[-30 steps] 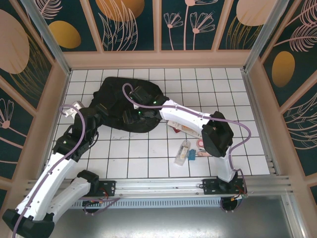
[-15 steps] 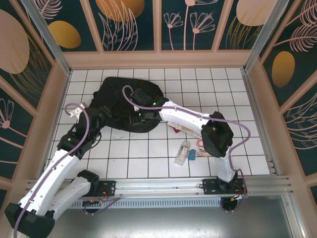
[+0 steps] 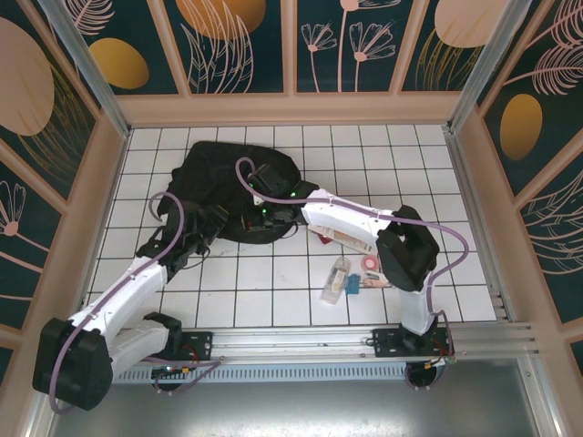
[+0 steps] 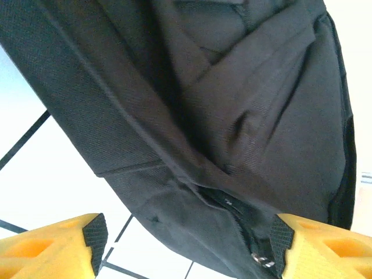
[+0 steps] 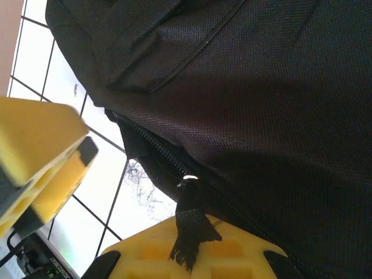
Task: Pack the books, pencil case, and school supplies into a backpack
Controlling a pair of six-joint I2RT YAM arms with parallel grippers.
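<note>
The black backpack (image 3: 219,168) lies at the back left of the tiled table. My right gripper (image 3: 273,217) sits at its near right edge, shut on the black fabric zip pull (image 5: 189,224), which hangs from the zip line across the closed yellow fingers (image 5: 244,247). My left gripper (image 3: 217,221) is open at the near edge, the bag's hem and a metal slider (image 4: 261,258) between its pads (image 4: 96,235). The books (image 3: 344,238) lie right of the bag. School supplies sit nearer: a clear packet (image 3: 335,282) and pink tape roll (image 3: 371,264). The pencil case is out of view.
Wooden walls and an aluminium frame (image 3: 474,209) enclose the table. The right arm's forearm (image 3: 351,223) stretches over the books. A purple cable (image 3: 173,223) loops above the left arm. Bare white tiles (image 3: 273,273) lie in front of the bag.
My left arm has swung in from the left to the backpack's near edge, jaws still open. My right gripper has shut on the zip pull and shifted slightly right.
</note>
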